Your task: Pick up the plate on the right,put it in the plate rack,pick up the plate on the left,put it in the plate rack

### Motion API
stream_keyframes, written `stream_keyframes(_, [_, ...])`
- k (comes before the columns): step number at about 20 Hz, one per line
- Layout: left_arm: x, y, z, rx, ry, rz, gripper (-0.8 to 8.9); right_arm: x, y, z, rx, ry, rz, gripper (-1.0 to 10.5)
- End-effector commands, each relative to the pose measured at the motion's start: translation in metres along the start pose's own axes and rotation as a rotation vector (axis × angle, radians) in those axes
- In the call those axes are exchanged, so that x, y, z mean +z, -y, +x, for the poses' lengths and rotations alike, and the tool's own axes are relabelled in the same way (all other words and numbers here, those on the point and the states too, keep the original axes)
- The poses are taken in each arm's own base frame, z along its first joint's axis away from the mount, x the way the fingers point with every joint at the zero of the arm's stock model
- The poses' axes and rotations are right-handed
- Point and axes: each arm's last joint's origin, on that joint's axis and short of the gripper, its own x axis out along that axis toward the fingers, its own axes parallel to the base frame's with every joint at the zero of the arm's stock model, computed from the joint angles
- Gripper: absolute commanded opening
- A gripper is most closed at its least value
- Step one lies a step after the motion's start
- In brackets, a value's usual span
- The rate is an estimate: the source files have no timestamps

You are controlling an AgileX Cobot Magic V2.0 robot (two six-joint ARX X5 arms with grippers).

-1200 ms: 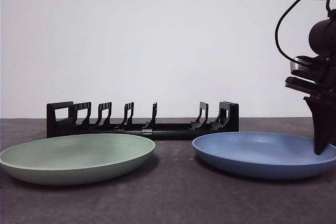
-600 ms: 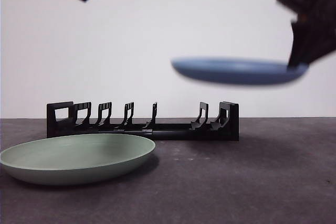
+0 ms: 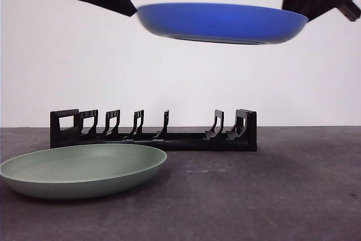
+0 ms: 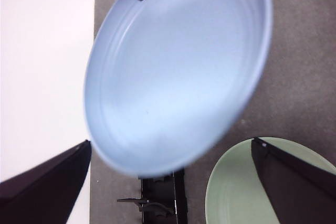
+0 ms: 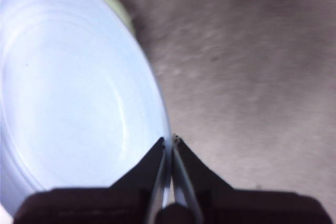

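**Blue plate lifted clear of the table, held high over the rack**

Blue plate (image 3: 221, 22) has risen in the last second from the tabletop to well above the plate rack (image 3: 153, 131), so the first pickup is done and slotting remains. The right gripper (image 5: 171, 141) is clenched on its rim. The left gripper (image 4: 170, 148) is spread wide, the plate's near edge between its jaws, untouched. The green plate (image 3: 83, 169) lies below.

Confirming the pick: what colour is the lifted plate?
Blue plate, clearest in the front view.
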Motion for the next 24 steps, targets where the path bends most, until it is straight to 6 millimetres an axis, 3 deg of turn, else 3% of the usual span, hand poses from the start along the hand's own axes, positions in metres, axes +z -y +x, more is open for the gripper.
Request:
stream_keyframes(1, [0.001, 0.003, 0.005, -0.026, -0.012, 0.053, 6.78, 0.002, -0.008, 0.005, 0.023, -0.008, -0.012, -0.1])
stream_keyframes(3, [0.002, 0.007, 0.011, -0.044, -0.048, 0.07, 6.46, 0.001, -0.013, 0.008, 0.029, -0.016, -0.026, -0.1])
stream_keyframes(4, [0.002, 0.009, 0.014, -0.06, -0.059, 0.075, 5.79, 0.001, -0.015, 0.008, 0.03, -0.019, -0.024, -0.1])
stream_keyframes(9, [0.003, 0.013, 0.016, -0.098, -0.064, 0.086, 1.02, 0.001, -0.015, 0.008, 0.031, -0.019, -0.016, -0.1])
stream_keyframes(11, [0.003, 0.014, 0.016, -0.103, -0.066, 0.086, -0.02, 0.001, -0.015, 0.008, 0.031, -0.018, -0.017, -0.1])
stream_keyframes(24, [0.004, 0.021, 0.015, -0.162, -0.079, 0.095, -0.08, 0.006, -0.015, 0.008, 0.031, 0.029, -0.038, 0.1])
